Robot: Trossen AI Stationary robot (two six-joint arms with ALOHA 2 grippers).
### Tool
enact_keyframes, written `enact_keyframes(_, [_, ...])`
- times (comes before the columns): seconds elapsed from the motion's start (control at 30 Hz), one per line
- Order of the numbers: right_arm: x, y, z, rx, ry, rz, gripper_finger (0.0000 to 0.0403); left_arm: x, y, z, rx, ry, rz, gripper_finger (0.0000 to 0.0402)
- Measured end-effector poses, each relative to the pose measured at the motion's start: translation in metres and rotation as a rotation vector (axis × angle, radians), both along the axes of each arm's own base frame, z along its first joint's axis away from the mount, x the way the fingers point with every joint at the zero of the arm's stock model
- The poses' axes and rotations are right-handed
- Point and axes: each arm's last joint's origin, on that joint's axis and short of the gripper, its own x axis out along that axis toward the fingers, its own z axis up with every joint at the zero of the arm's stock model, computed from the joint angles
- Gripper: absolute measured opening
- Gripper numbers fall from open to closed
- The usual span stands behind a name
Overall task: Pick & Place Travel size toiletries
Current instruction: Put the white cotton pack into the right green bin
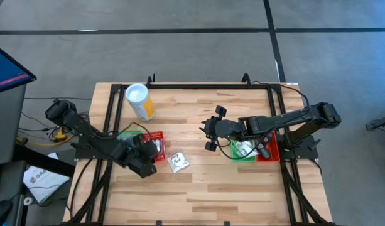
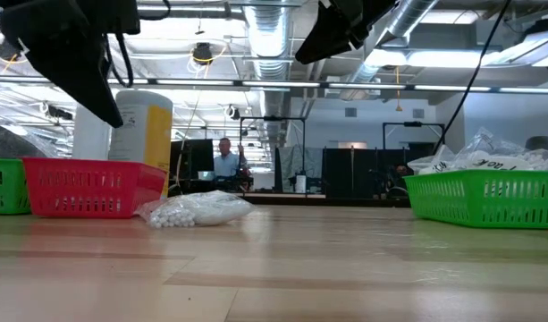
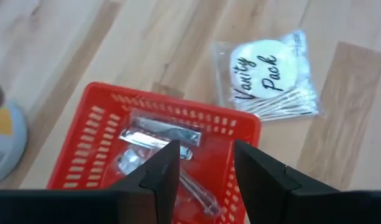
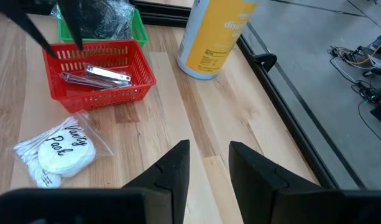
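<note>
Toiletries partly sorted: a few silvery metal tools lie in the red plastic tray point(image 3: 103, 106); the clear cotton-swab sachet point(image 3: 272, 76) remains on the tabletop point(image 1: 230, 188). Both claws released: left claw point(image 3: 206, 163), right claw point(image 4: 209, 163).

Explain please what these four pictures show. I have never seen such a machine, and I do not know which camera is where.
Two robot arms work at a wooden table. One camera looks down from above, one sits at table height, and one rides on each wrist. The left gripper hangs open over a red basket holding silvery metal items. The right gripper hovers above mid-table, open and holding nothing. A clear Vanity Pack sachet lies on the wood beside the red basket. A yellow cylinder stands behind. Green baskets hold more packets.
</note>
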Motion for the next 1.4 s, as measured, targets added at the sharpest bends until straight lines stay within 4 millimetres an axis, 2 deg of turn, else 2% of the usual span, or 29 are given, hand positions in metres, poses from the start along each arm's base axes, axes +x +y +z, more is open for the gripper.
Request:
enact_keyframes(0.17, [0.0,0.0,0.0,0.0,0.0,0.0,0.0103,0.014,-0.002,-0.01,-0.012,0.018,-0.045,0.0143])
enact_keyframes(0.37, [0.0,0.0,0.0,0.0,0.0,0.0,0.0103,0.032,0.005,-0.017,-0.047,0.028,-0.106,0.0143])
enact_keyframes(0.67, [0.0,0.0,0.0,0.0,0.0,0.0,0.0103,0.051,0.027,-0.024,-0.077,0.039,-0.105,0.0143])
enact_keyframes(0.9, [0.0,0.0,0.0,0.006,-0.004,-0.004,0.0103,0.07,0.038,-0.034,-0.128,0.058,-0.172,0.0143])
enact_keyframes(1.13, [0.0,0.0,0.0,0.006,-0.004,-0.004,0.0103,0.084,0.053,-0.034,-0.154,0.058,-0.132,0.0143])
enact_keyframes(1.4, [0.0,0.0,0.0,0.006,-0.004,-0.004,0.0103,0.1,0.073,-0.053,-0.208,0.121,-0.106,0.0143])
